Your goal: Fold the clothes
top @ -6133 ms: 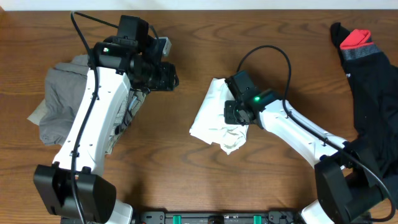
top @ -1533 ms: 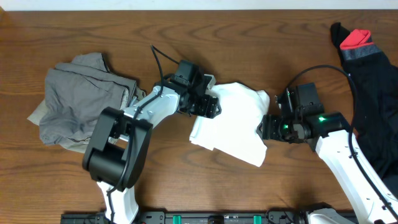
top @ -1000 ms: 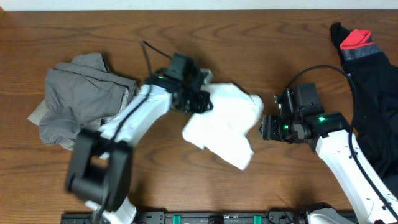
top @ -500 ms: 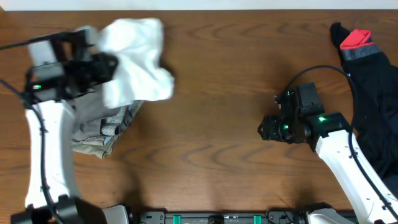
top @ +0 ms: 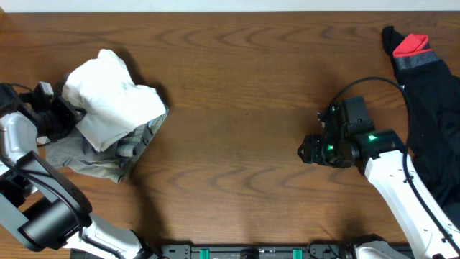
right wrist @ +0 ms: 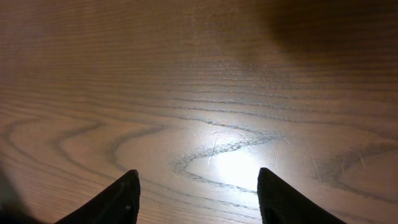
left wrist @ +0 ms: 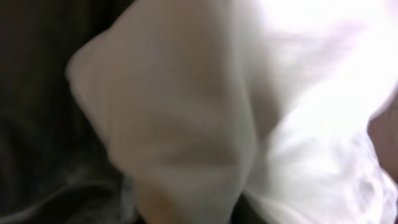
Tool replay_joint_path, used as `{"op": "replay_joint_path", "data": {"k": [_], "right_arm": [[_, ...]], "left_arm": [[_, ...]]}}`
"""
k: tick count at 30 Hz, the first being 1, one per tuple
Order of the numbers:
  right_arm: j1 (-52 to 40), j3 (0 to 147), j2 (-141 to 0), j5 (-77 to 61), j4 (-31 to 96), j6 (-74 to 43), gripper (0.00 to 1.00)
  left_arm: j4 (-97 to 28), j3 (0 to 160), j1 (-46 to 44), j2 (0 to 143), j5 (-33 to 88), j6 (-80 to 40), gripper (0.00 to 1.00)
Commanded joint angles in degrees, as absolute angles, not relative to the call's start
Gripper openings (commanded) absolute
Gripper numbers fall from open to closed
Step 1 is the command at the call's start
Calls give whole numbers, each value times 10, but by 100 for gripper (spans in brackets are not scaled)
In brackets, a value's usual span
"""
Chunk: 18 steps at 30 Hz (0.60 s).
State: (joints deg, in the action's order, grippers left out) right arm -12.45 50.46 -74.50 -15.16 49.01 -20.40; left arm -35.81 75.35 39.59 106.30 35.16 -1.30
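At the bench's left edge the white shirt lies loosely folded on the grey pile; I cannot tell my left fingers' grip, while my right fingers gape empty.

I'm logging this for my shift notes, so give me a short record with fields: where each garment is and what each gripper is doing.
white garment: loosely folded, lying on top of the grey-khaki pile, left side of the table
grey-khaki pile: loosely folded, partly covered
black-and-red garment: along the right edge, apart from the right gripper
left gripper: at the white garment's left edge; wrist view is all blurred cloth, grip unclear
right gripper: open, empty, over bare wood
folded so far: the white garment and the pile under it, loosely
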Motion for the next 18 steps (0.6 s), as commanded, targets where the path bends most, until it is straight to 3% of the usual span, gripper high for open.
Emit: {"op": "replay_joint_path", "data": {"k": [1,2,3,8,14,18], "right_arm": [[-120,511,-738,-166,491,-212,59],[-120,511,-738,-166,491,-212,59],[-120,511,-738,-166,491,-212,59],[-120,512,-738,-165,490,-211,60],[-116,541,-731,-165,482,-201,63],[-112,601,-706,-165,485,-172,63]], "left_arm": [[-363,756,407,1048,340,-13,53],[-369,757,410,1043,339,-19,65],[-376,758,412,1035,339,-23,71],[-409,772,414,970,367,-23,85],[-525,830,387,858,487,57,89],[-595,866,294,777,481,136,89]]}}
